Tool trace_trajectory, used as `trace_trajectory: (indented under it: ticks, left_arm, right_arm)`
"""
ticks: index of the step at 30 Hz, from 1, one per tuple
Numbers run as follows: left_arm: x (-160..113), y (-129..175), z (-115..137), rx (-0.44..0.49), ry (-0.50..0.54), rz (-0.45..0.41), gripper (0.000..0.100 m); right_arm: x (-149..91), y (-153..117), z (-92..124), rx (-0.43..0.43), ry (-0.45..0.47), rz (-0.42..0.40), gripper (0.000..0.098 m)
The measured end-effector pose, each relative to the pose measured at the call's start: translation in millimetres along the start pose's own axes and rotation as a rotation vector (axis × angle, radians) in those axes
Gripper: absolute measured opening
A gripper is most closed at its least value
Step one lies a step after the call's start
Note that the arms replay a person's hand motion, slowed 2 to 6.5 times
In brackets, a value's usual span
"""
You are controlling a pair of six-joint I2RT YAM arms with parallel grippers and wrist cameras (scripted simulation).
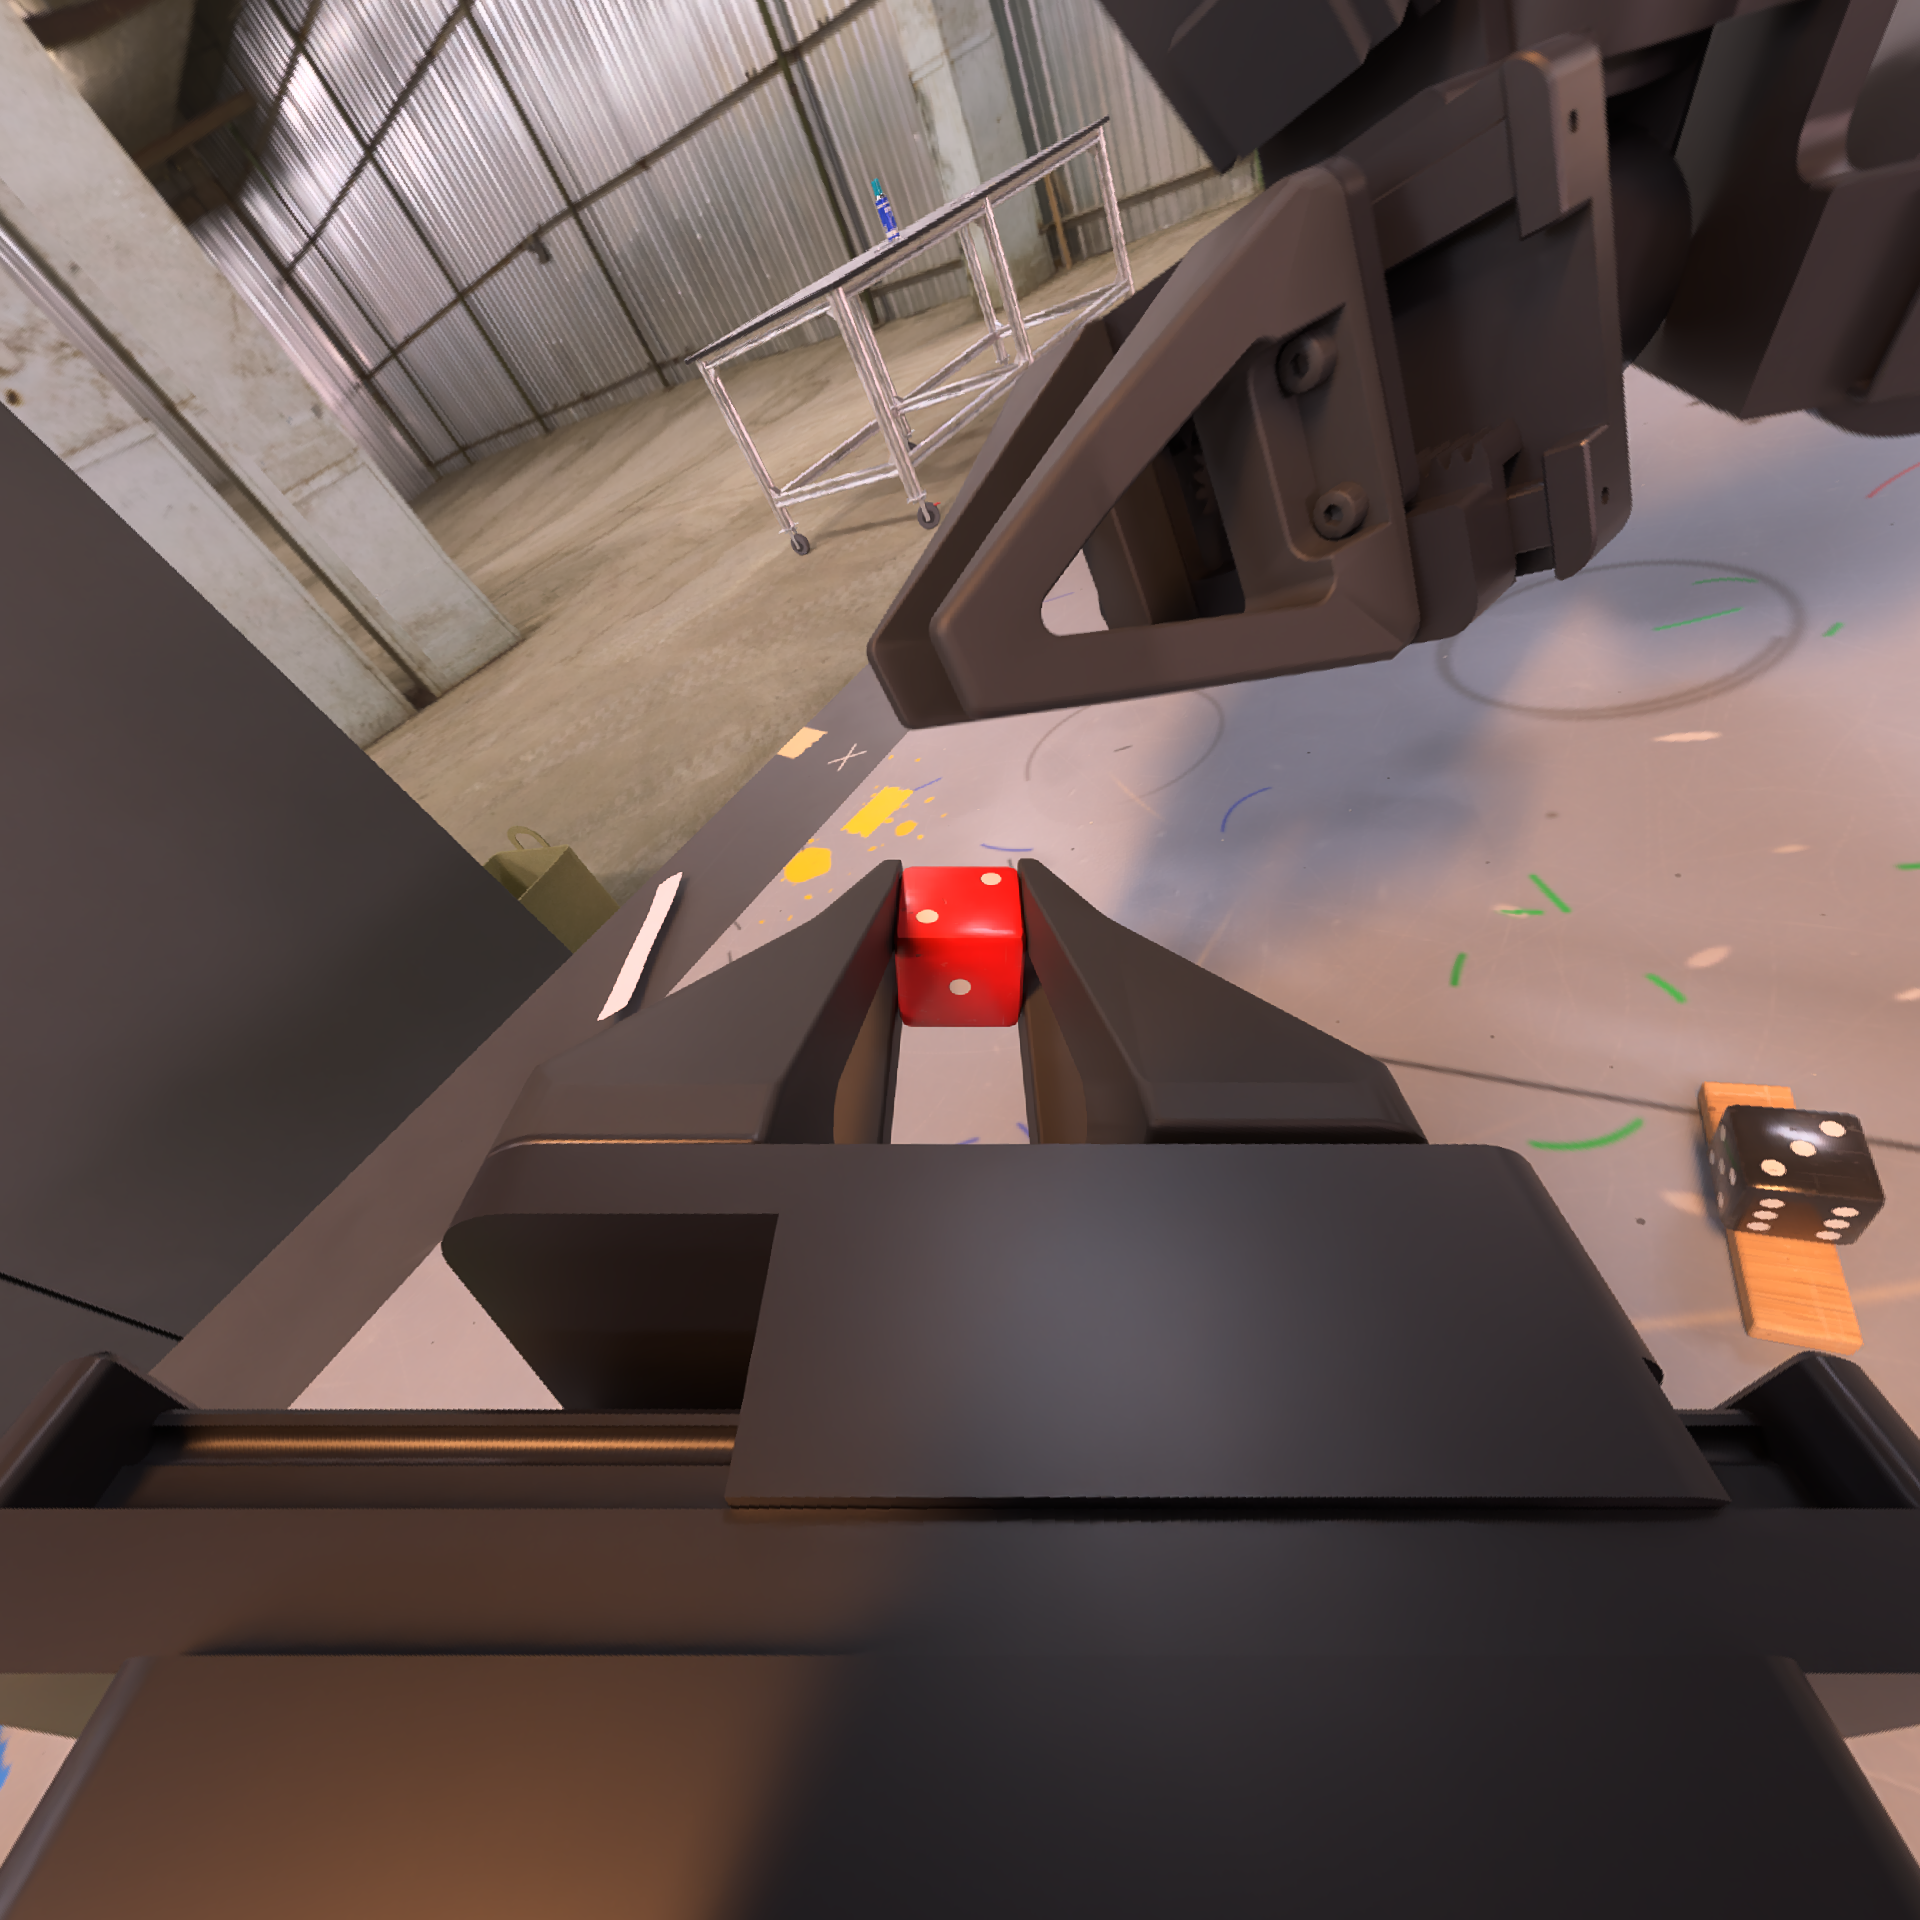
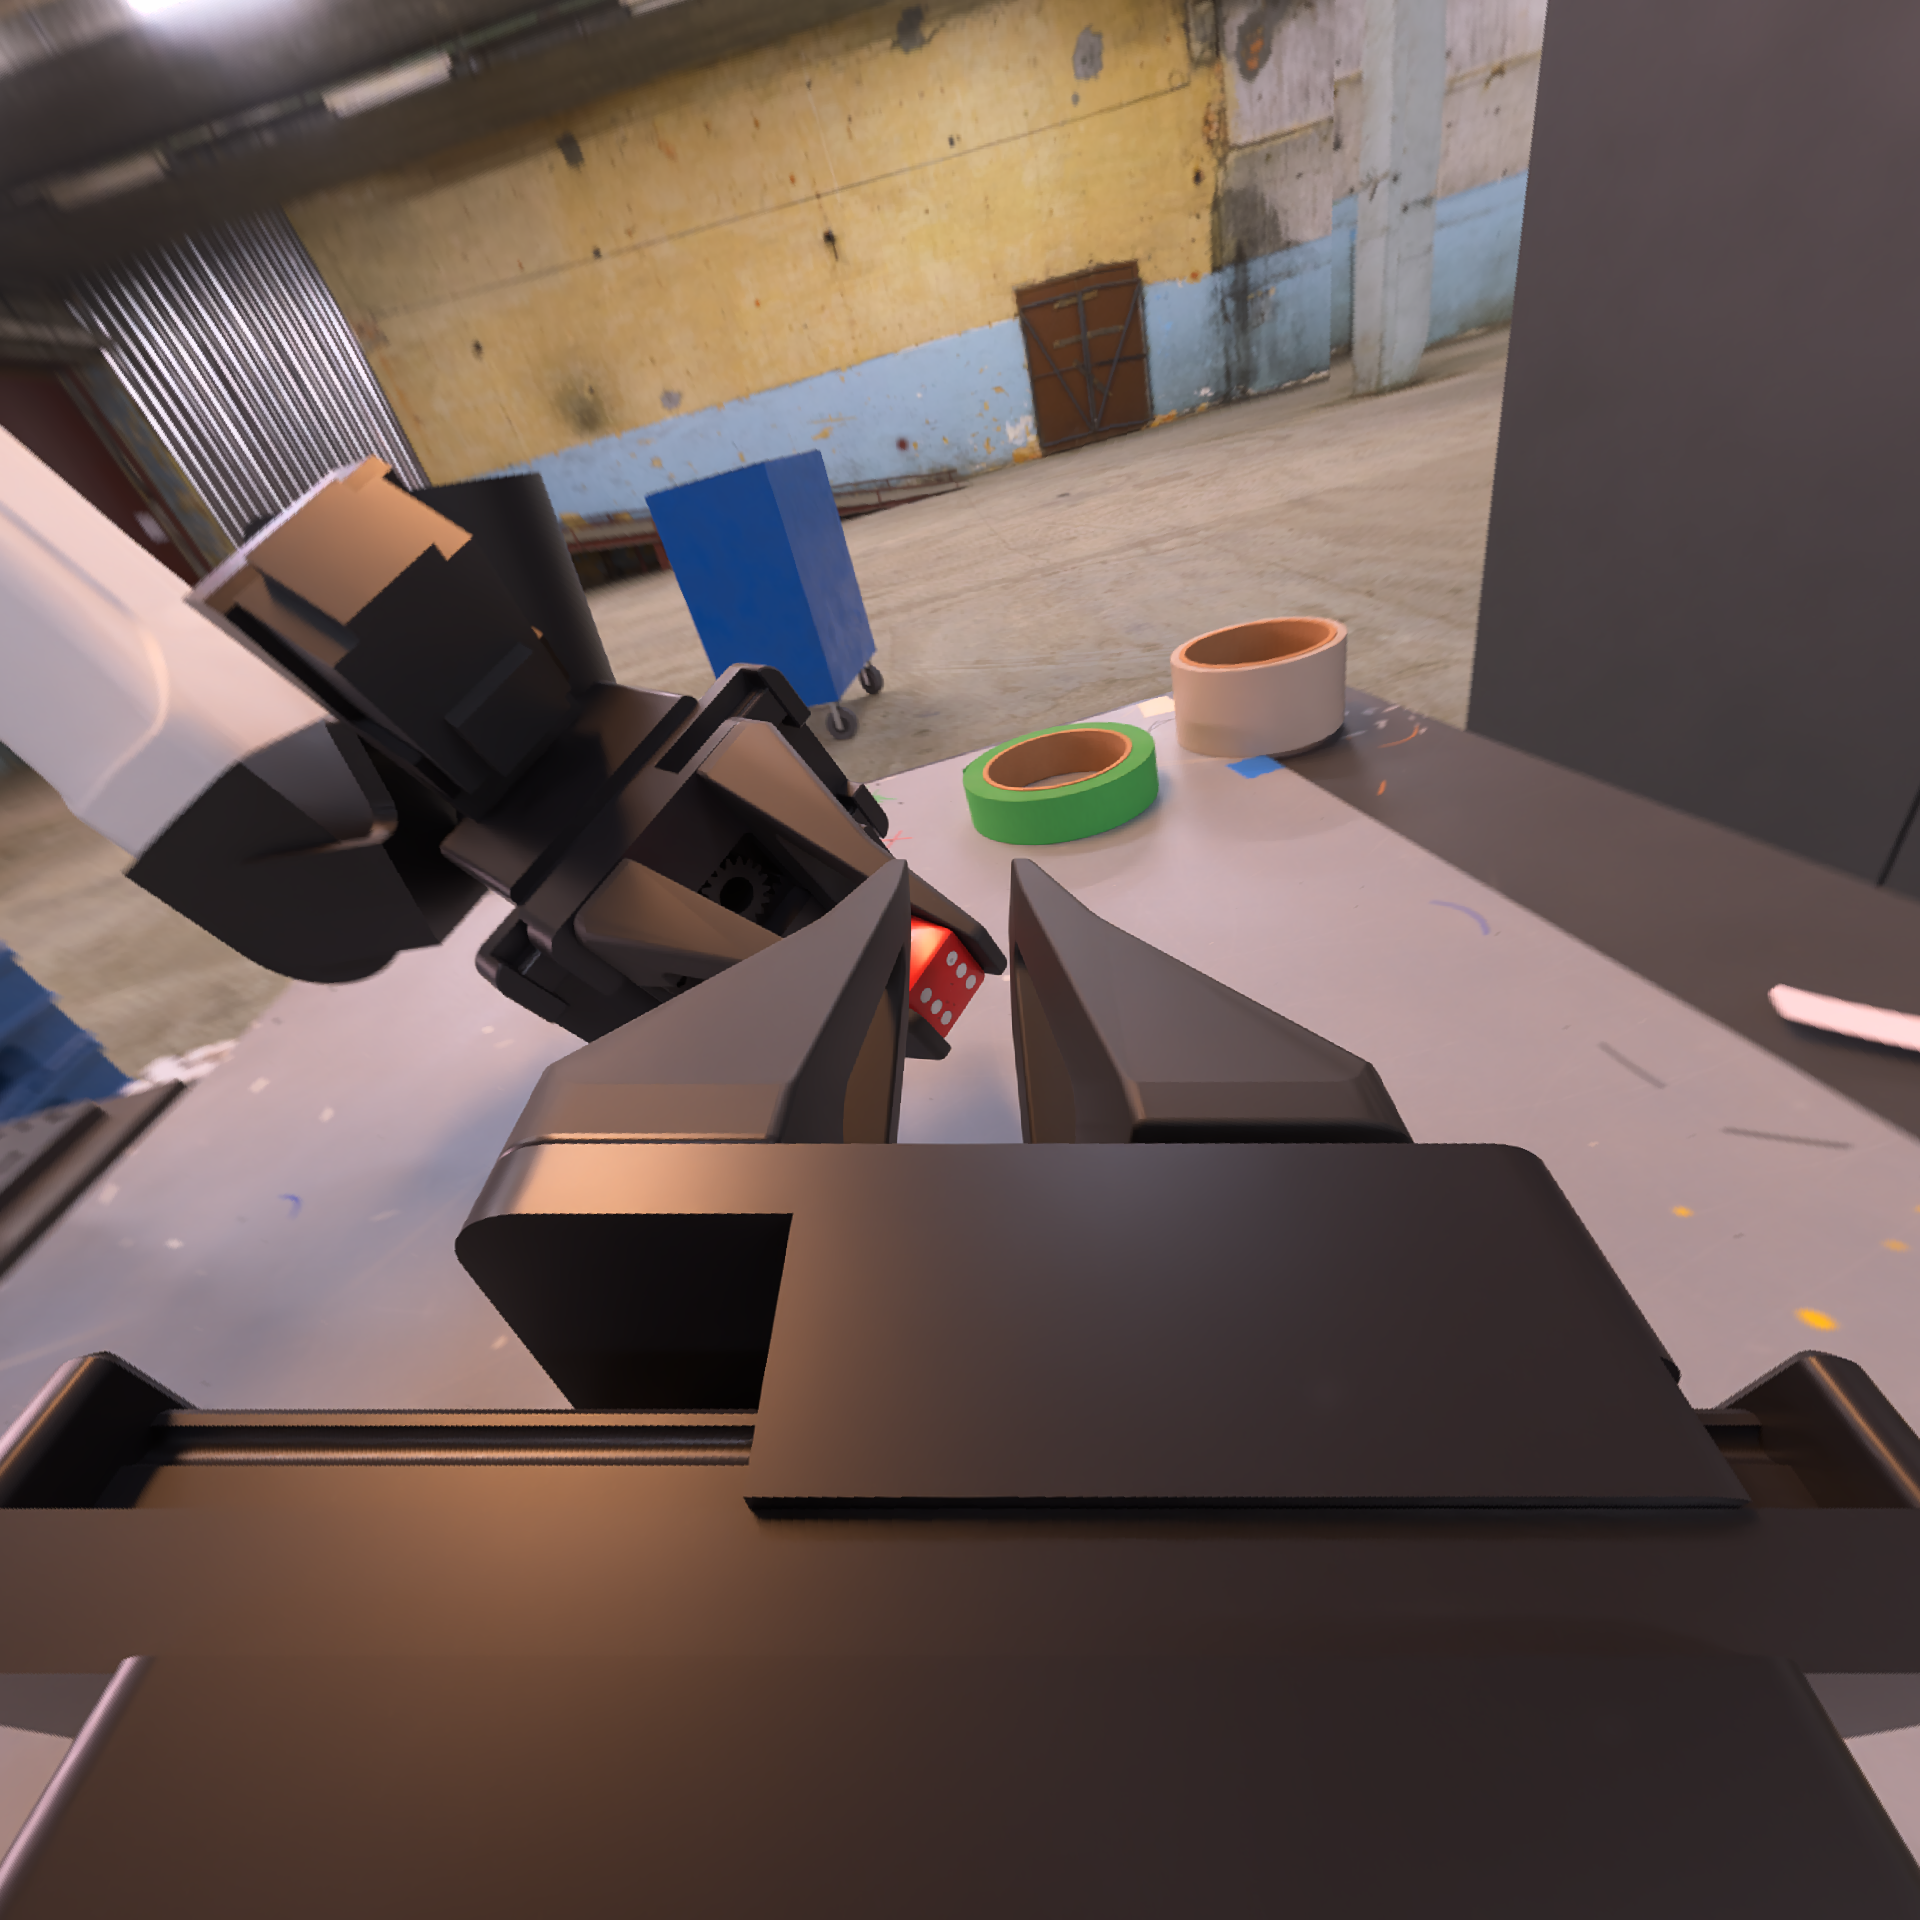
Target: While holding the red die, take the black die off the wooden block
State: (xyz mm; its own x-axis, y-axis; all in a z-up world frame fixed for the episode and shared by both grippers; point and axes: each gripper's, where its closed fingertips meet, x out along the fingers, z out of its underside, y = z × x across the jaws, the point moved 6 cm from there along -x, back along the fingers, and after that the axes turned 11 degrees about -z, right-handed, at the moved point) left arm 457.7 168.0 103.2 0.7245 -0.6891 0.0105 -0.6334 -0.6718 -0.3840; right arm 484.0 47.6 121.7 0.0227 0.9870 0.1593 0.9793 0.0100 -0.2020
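My left gripper (image 1: 959,873) is shut on the red die (image 1: 958,951) and holds it above the grey table (image 1: 1351,883). The black die (image 1: 1792,1184) sits on a flat wooden block (image 1: 1803,1294) at the right, well apart from the left gripper. In the right wrist view my right gripper (image 2: 959,873) stands with its jaws a small gap apart and nothing between them. Just beyond it the left gripper (image 2: 727,862) shows with the red die (image 2: 943,977). The right gripper (image 1: 1195,540) hangs above the left one. The black die and block are out of the right wrist view.
A green tape roll (image 2: 1060,779) and a beige tape roll (image 2: 1257,686) lie near the table's far edge. A white strip (image 2: 1844,1013) lies at the right. A dark panel (image 2: 1704,416) stands behind the table. A blue cart (image 2: 769,577) is on the floor.
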Motion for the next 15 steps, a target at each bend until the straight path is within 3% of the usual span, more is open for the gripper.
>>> trace_trajectory:
  ticks: [4,7,11,15]
  left_arm:
    - [-0.5,0.4,0.1,0.001,0.001,-0.001,0.018]
    - [-0.3,-0.2,-0.4,-0.003,0.003,-0.005,0.018]
    - [-0.1,-1.2,-0.4,-0.014,0.005,-0.014,0.018]
    - [0.0,-2.4,0.1,-0.020,0.002,-0.023,0.018]
  right_arm:
    - [-2.4,-4.0,-3.1,-0.115,-0.027,0.015,0.0162]
    - [-4.9,-5.1,-3.2,-0.150,-0.017,0.033,0.0163]
    - [-6.2,-6.5,-4.7,-0.137,0.025,0.031,0.0163]
    - [-5.1,-5.2,-2.8,-0.067,0.056,0.010,0.0163]
